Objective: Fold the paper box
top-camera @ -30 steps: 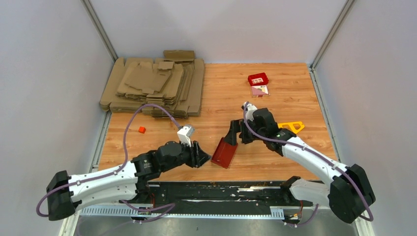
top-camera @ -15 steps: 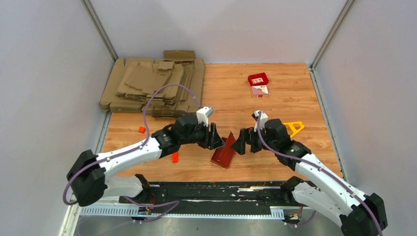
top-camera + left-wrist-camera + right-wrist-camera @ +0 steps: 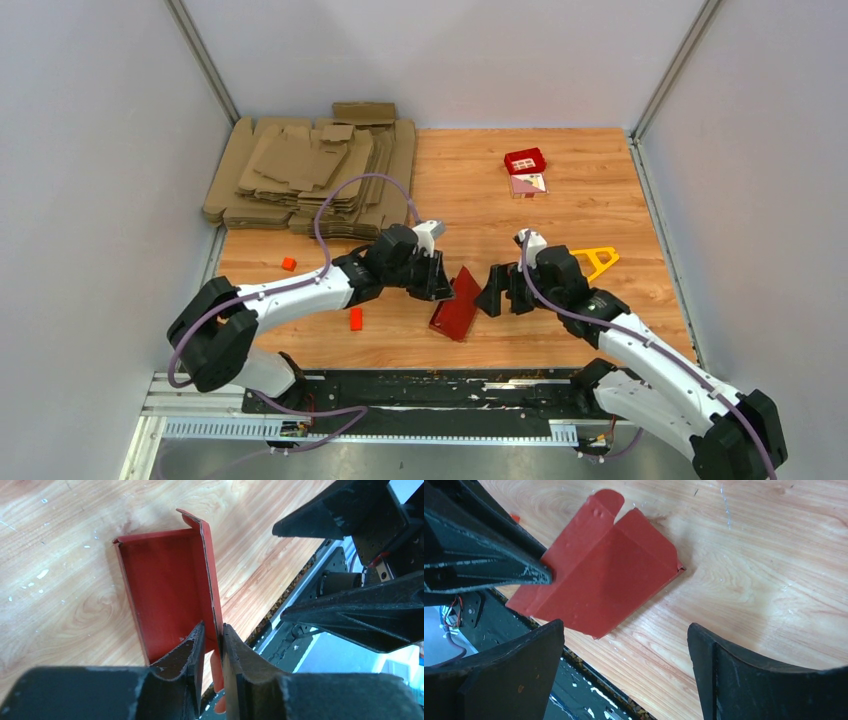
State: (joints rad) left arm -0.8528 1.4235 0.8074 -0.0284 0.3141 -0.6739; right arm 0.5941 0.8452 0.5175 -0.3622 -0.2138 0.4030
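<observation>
paper box [image 3: 456, 306]: red card, near-centre of the table [image 3: 600, 190], between the two grippers; base flat on the wood, several side walls already stood up, lid panel raised at one long side, end tabs loose

left gripper [image 3: 212, 636]: at the box's 10 o'clock in the top view; jaws pinched onto the raised lid panel, card edge sandwiched between both pads

right gripper [image 3: 625, 627]: at the box's 2 o'clock; jaws spread wide, holding nothing, just beside the box, no contact that I can see

step: later fold, probably folding the lid panel along its crease; several side walls are already up

next move: likely needs the right gripper to pin or brace the base while the left keeps the lid panel upright; thin card, so a light pinch on the crease line or it buckles or slides

clutter: brown cardboard stack [image 3: 310, 175] far off at 10 o'clock; small red tile [image 3: 525, 160] at 1 o'clock; yellow triangle piece [image 3: 595, 258] at 2 o'clock; orange block [image 3: 355, 319] at 9 o'clock; all well apart from the box
</observation>
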